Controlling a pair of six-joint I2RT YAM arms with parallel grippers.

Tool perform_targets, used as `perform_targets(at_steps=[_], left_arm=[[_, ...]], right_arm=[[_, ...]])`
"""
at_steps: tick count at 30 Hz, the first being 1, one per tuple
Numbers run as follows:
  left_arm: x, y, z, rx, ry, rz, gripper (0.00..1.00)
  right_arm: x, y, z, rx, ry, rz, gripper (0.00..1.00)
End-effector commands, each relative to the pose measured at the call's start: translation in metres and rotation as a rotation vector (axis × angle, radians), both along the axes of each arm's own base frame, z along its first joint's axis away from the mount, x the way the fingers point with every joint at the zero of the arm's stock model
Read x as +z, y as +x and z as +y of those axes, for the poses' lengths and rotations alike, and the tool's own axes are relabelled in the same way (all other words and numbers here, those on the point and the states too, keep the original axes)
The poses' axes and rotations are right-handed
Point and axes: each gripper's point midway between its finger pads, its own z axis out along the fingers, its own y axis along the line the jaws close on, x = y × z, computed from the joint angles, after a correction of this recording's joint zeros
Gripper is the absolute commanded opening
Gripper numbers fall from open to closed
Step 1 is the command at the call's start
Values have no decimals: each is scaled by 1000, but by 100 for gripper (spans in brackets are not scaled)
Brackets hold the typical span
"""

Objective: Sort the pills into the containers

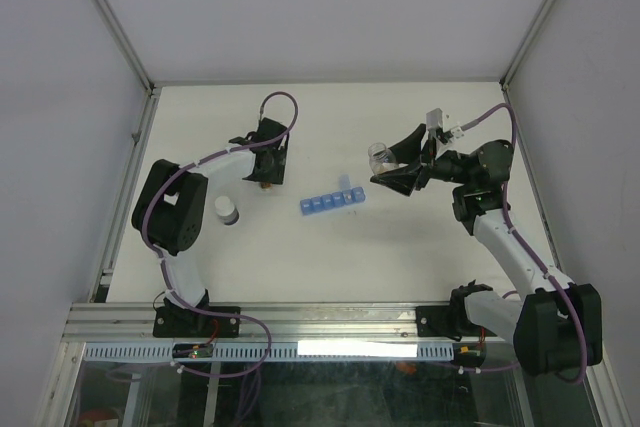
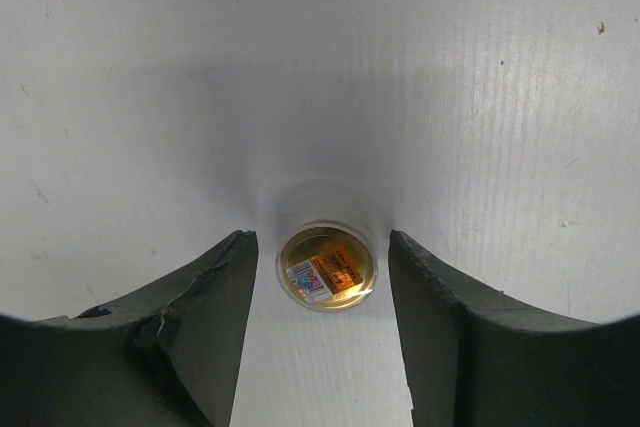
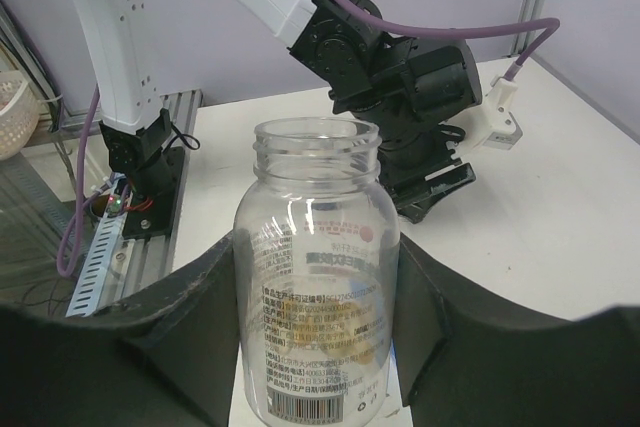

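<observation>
The containers, a blue strip of small square compartments (image 1: 333, 201), lie mid-table. My right gripper (image 1: 398, 173) is shut on a clear open-mouthed bottle (image 1: 381, 156), held tilted above the strip's right end. In the right wrist view the bottle (image 3: 318, 277) stands between the fingers (image 3: 195, 327), and tan pills (image 3: 355, 332) show dimly through its printed wall. My left gripper (image 1: 266, 173) points down, open, at the table. Its fingers (image 2: 200, 297) stand apart on either side of a small round clear vessel with amber contents and a label (image 2: 326, 267); it also shows in the top view (image 1: 267, 186).
A small bottle with a white cap (image 1: 227, 210) stands on the table left of the strip, near the left arm's elbow. The left arm (image 3: 400, 77) fills the background of the right wrist view. Metal frame posts and grey walls bound the white table (image 1: 330, 257).
</observation>
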Motion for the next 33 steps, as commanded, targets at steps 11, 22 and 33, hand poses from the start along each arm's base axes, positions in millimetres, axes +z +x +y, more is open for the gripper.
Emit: perform_targets(at_steps=[11, 22, 33], left_arm=[[2, 3, 1, 15, -47, 3, 52], [-1, -5, 3, 26, -55, 24, 51], [-3, -7, 2, 25, -62, 34, 47]], right_arm=[[10, -1, -1, 3, 16, -37, 0], [11, -1, -1, 5, 21, -30, 0], [11, -2, -1, 5, 23, -29, 0]])
